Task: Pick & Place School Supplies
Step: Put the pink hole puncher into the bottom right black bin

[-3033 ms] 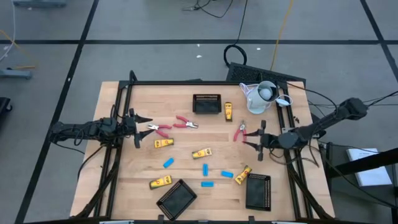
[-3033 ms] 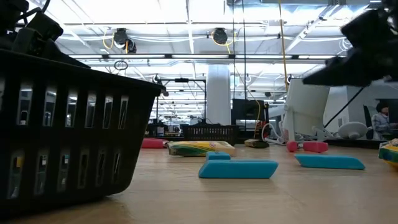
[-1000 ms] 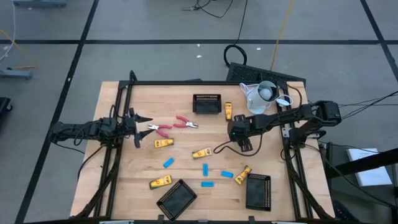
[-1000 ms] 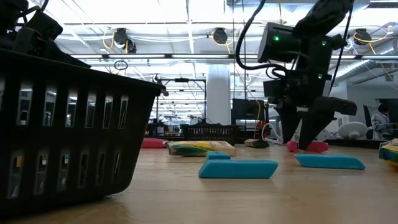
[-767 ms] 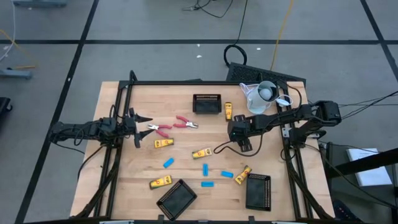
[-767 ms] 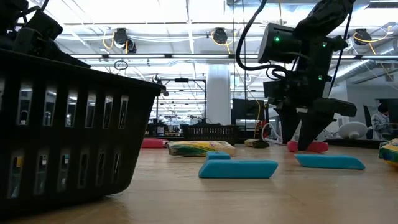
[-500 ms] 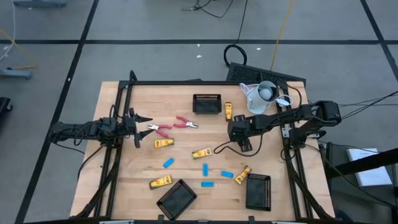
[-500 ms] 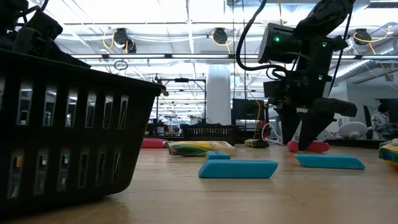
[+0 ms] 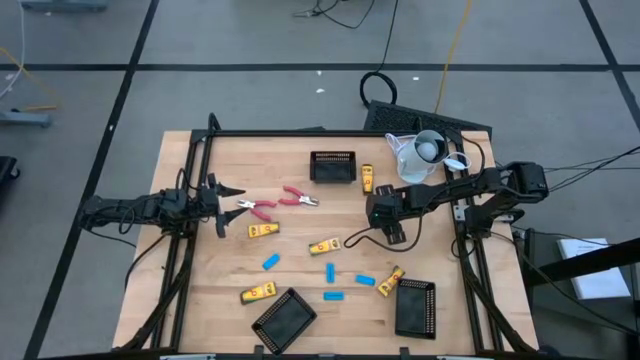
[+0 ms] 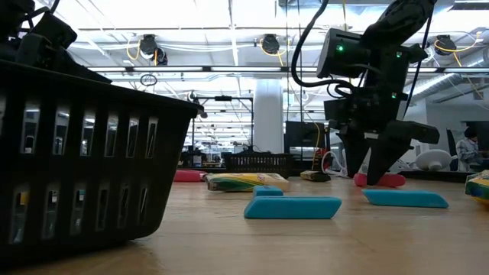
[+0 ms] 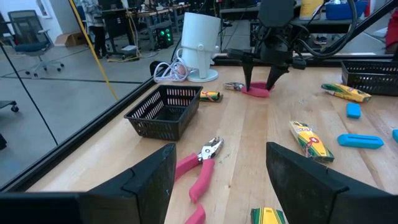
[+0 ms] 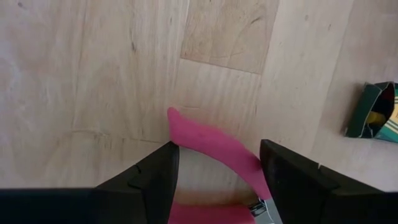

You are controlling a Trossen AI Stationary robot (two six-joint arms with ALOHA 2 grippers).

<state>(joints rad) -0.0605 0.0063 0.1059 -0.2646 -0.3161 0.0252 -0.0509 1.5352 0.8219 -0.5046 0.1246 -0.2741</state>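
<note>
My right fingers [image 12: 217, 171] hanging spread astride the pink-handled tool [image 12: 214, 149] at frame centre-right (not gripping it), my left fingers [image 9: 222, 203] waiting released at centre-left over the counter [image 9: 300, 250]

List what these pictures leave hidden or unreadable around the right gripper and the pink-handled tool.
- Pink-handled tool: hidden in the high view under the right arm's wrist; its metal tip is cut off by the right wrist picture's edge.
- Right gripper: open astride the pink handle, but contact cannot be told in the low view.
- Yellow-and-black block: cut off by the right wrist picture's edge.
- Left gripper: open, waiting by the table's left edge.
</note>
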